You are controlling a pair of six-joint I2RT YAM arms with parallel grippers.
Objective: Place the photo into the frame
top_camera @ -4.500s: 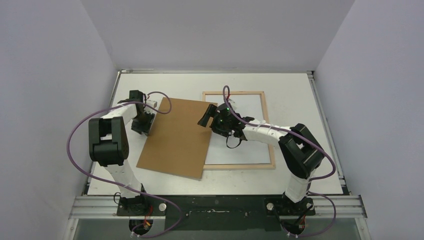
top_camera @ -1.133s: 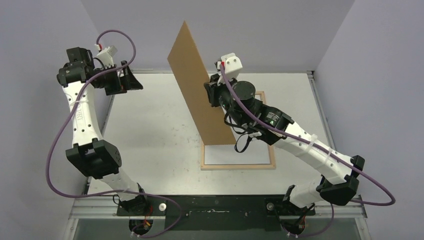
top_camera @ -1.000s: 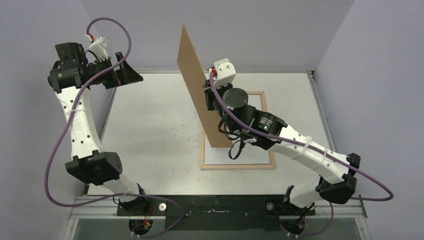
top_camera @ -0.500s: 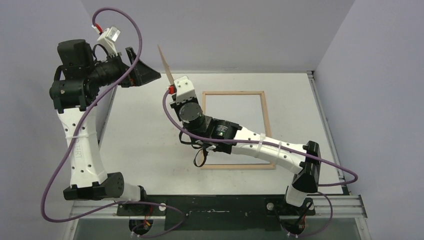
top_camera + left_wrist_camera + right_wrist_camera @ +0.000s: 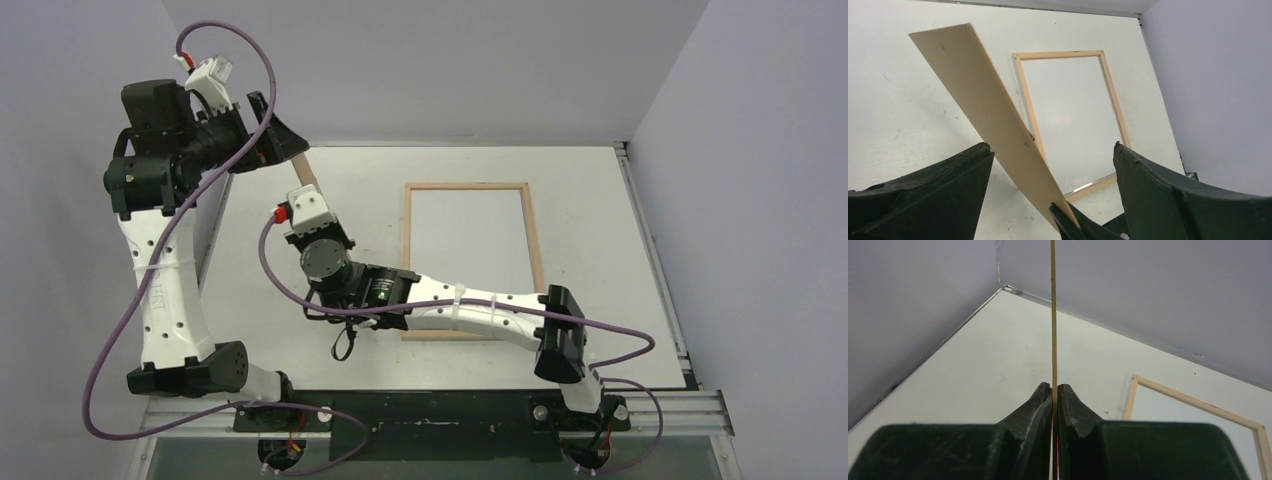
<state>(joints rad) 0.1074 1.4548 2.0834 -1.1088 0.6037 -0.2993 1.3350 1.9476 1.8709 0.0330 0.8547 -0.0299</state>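
The white table (image 5: 600,200) carries the thin light-wood rectangular frame (image 5: 466,185), lying flat right of centre. A pale white surface fills it; I cannot tell whether that is the photo's back. The plain brown fibreboard panel (image 5: 988,115) lay across the frame's left side seconds ago. Now it stands on edge in the air left of the frame, pinched by the right gripper (image 5: 1054,390). The left gripper (image 5: 1051,147) is spread wide near the panel. Lettering on the left arm's white link (image 5: 160,290) is too small to read.

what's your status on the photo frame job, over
Right end effector shut on backing panel, held on edge left of the frame. Left end effector open, empty, up high. Frame flat on table, uncovered; white inside, cannot tell if photo.
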